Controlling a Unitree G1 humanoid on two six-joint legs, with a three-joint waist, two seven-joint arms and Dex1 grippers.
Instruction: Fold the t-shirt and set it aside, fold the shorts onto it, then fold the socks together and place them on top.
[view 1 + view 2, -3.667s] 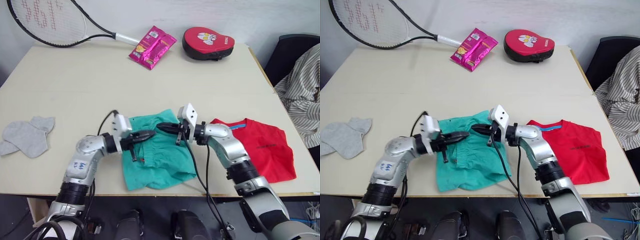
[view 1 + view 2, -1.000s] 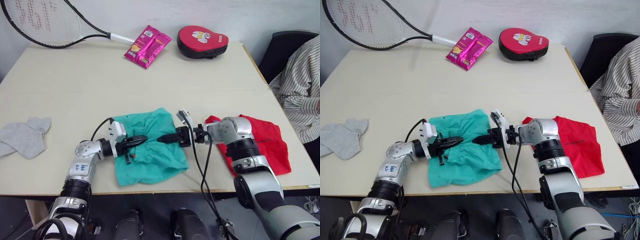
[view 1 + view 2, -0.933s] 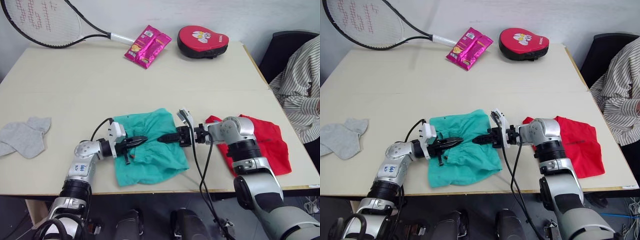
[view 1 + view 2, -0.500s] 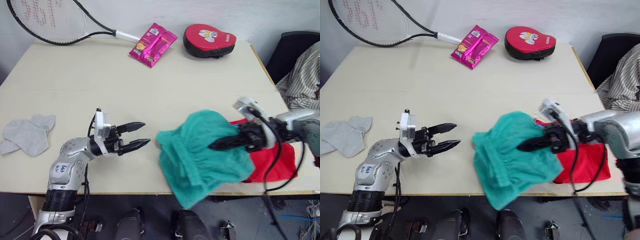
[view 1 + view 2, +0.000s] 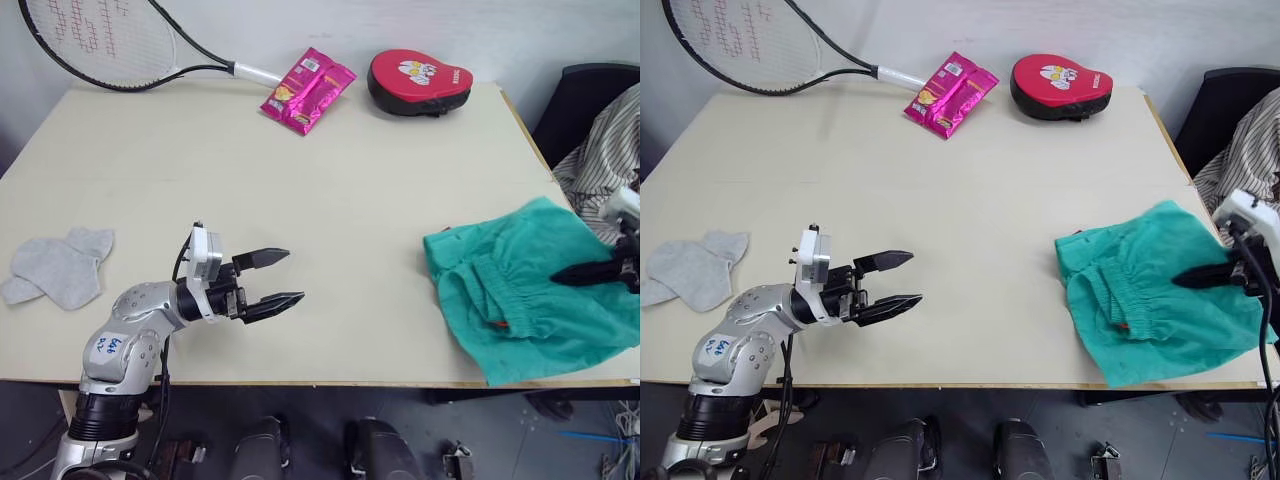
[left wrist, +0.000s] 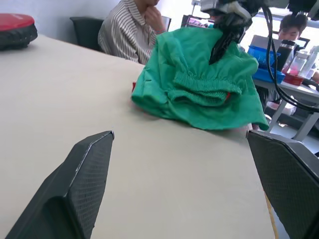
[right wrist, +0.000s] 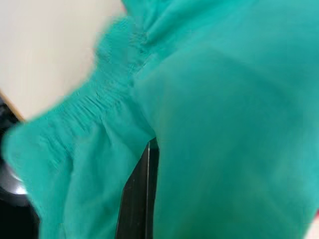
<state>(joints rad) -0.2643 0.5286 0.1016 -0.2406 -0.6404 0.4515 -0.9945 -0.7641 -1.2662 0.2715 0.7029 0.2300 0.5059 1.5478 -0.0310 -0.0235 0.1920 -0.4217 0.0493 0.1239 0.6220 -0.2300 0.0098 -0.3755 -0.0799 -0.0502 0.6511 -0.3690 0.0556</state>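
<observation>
The teal-green thin fabric shorts (image 5: 525, 285) have swung rightward, pinched in the right gripper (image 5: 560, 277); the left gripper (image 5: 287, 277) hovers agape, empty.

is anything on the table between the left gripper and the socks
Nothing visible. The socks lie near the table's left edge, and bare tabletop separates them from the open left gripper, which points away from them, toward the shorts.

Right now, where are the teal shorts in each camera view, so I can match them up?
Left eye: the shorts lie at the table's near right corner.
Right eye: same corner.
Left wrist: ahead, past the open fingers.
Right wrist: close up, around the finger.
Shared landmark: the gathered waistband.
</observation>
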